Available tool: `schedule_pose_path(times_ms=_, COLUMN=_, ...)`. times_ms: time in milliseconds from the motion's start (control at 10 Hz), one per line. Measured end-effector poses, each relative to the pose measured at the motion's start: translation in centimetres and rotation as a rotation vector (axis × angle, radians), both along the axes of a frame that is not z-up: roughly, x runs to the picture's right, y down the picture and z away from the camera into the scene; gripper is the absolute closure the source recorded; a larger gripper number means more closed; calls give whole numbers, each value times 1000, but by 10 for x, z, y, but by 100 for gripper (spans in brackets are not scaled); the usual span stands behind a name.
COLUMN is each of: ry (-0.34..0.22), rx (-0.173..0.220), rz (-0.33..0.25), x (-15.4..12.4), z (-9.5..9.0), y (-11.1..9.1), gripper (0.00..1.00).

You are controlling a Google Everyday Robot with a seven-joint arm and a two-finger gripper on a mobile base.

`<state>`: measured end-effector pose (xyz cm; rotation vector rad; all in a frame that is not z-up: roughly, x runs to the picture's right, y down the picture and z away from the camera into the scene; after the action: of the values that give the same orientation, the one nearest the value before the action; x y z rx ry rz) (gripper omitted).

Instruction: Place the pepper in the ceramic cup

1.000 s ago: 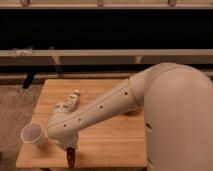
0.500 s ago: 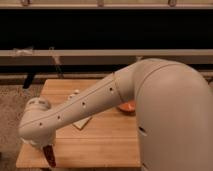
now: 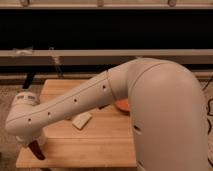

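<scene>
The gripper (image 3: 33, 148) hangs well above the front left corner of the wooden table (image 3: 100, 145). It is pinched tight on the pepper (image 3: 37, 152). The pepper is dark red and shiny. It sticks out below the gripper and points down and a bit to the right. I cannot tell how far its tip is from the table top, or if it touches.

The round white wrist (image 3: 25, 117) sits right above the gripper. From there the long white arm (image 3: 80, 102) goes up and to the right, over the table, to the big round shoulder (image 3: 160, 100).

A small pale block (image 3: 82, 120) lies on the table just under the arm. The orange-red bowl (image 3: 123, 105) peeks out farther right, mostly hidden by the arm.

One second ago the ceramic cup stood in plain sight at the front left of the table, and the pepper hung to its right. Since then the gripper has swung left with the pepper. Now the wrist covers the spot where the cup was, so the cup may be right behind it, but I cannot see it.
</scene>
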<state>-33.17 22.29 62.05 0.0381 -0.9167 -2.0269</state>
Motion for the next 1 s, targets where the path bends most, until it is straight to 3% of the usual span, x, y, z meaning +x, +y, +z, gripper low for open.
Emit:
schedule_pose_path(times_ms=400, ry=-98, rx=15, rz=1, x=-16, z=8, y=-21, gripper=100)
schedule_pose_path(times_ms=1000, ry=-239, rx=0, rz=29, x=-43, z=22, y=-46, gripper=100)
